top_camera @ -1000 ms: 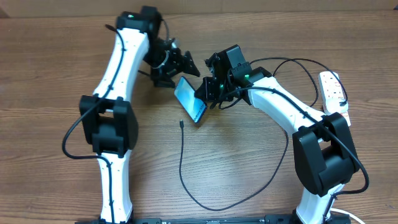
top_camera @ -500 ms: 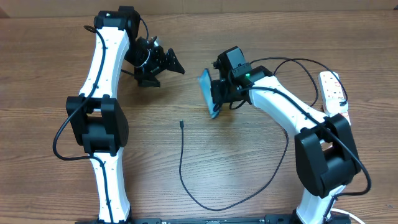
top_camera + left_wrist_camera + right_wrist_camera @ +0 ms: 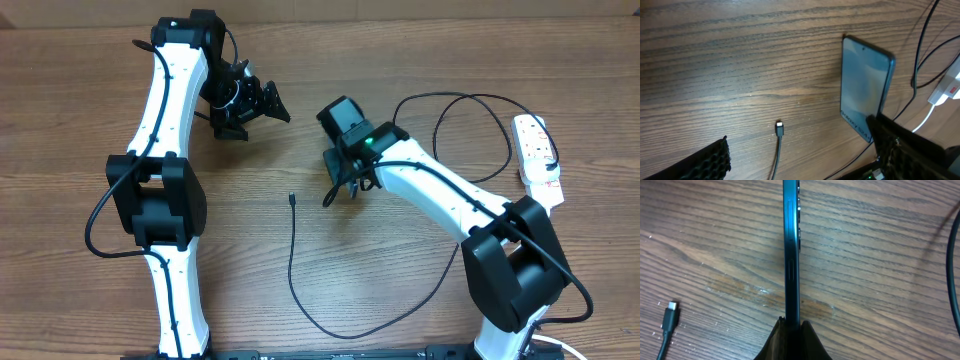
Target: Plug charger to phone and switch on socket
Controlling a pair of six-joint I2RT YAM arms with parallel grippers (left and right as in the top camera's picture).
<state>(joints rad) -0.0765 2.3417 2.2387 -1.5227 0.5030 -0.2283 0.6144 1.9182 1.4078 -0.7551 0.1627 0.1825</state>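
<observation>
My right gripper is shut on the phone and holds it on its thin edge over the table centre. In the right wrist view the phone is edge-on between my fingertips. The left wrist view shows its pale blue screen. The charger's plug tip lies on the wood just left of the phone, also seen from the left wrist and the right wrist. My left gripper is open and empty, up and left of the phone. The white socket lies at the far right.
The black charger cable loops toward the front edge and back up to the socket. Another cable loop lies behind my right arm. A bit of the socket and its white cord show at the left wrist view's right edge.
My right gripper has swung the phone right and toward the front, turning it from screen-up to edge-on. My left gripper has drawn back from the phone to the upper left.
</observation>
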